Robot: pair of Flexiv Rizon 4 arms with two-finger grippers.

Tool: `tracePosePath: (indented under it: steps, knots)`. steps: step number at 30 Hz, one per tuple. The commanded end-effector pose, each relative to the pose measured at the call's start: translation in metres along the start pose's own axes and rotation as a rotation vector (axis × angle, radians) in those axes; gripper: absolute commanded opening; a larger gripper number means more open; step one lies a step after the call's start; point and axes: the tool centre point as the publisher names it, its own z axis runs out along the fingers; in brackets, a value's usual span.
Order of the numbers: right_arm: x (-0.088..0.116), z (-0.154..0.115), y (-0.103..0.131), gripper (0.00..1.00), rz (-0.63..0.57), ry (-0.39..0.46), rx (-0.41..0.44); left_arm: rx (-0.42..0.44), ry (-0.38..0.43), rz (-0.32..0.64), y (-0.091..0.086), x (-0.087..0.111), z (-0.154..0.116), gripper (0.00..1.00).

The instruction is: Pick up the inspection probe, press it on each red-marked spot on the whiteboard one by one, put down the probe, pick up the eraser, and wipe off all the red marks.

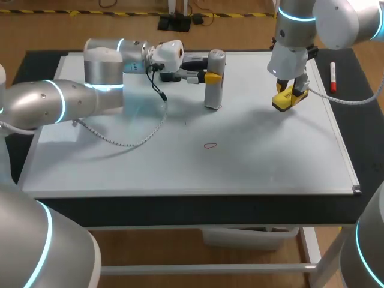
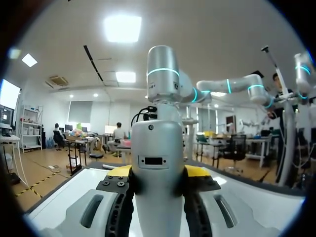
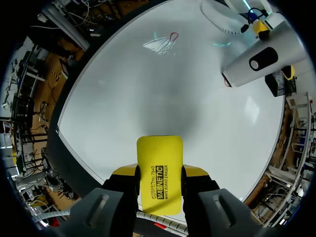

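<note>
Gripping the inspection probe (image 1: 214,81) from both sides, the left gripper (image 1: 210,77) lies horizontal over the far part of the whiteboard (image 1: 150,168), on the arm at the left side. The probe, a pale grey cylinder, stands upright with its lower end at the board surface. In the left wrist view it fills the gap between the two yellow-tipped fingers (image 2: 197,172), both of which press against its body.

The right gripper (image 1: 292,96) hangs pointing down near the board's far right corner and is clenched on the eraser (image 1: 287,99), a yellow block. In the right wrist view the eraser sits between the fingers (image 3: 195,174), touched on two sides, and projects ahead of them over bare board. Its face does not touch the board.

One red mark (image 1: 209,145) — a small outlined loop — lies on the board nearer the front edge than the probe, well apart from both tools. A white-and-red marker (image 1: 332,77) lies on the dark table surface (image 1: 365,150) just beside the board's right edge.
</note>
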Motion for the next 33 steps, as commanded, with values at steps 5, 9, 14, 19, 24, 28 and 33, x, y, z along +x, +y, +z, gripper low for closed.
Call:
tracePosePath:
  steps: [5, 9, 14, 19, 24, 28, 33]
  knots:
    - [-0.001, -0.001, -0.001, 0.00, -0.001, 0.005, 0.002, -0.019, 0.001, -0.004, -0.001, 0.000, -0.001, 0.00]
    - [-0.001, -0.001, -0.001, 0.00, -0.001, 0.005, 0.002, -0.021, 0.003, -0.005, 0.000, 0.000, -0.001, 0.00]
    - [-0.001, -0.001, -0.001, 0.00, -0.001, 0.005, 0.002, -0.020, 0.004, -0.004, -0.001, -0.001, -0.002, 0.00]
    - [-0.001, -0.001, -0.001, 0.00, -0.001, 0.005, 0.002, -0.016, 0.005, 0.000, -0.005, 0.001, -0.003, 0.00]
    - [-0.001, -0.001, -0.001, 0.00, -0.001, 0.005, 0.002, -0.001, 0.002, 0.017, -0.018, 0.005, -0.003, 0.00]
    - [-0.001, -0.001, -0.001, 0.00, -0.001, 0.005, 0.002, 0.013, -0.006, 0.032, -0.031, 0.007, -0.008, 0.00]
    - [-0.001, -0.001, -0.001, 0.00, -0.001, 0.005, 0.002, 0.026, -0.027, 0.046, -0.045, 0.009, -0.021, 0.00]
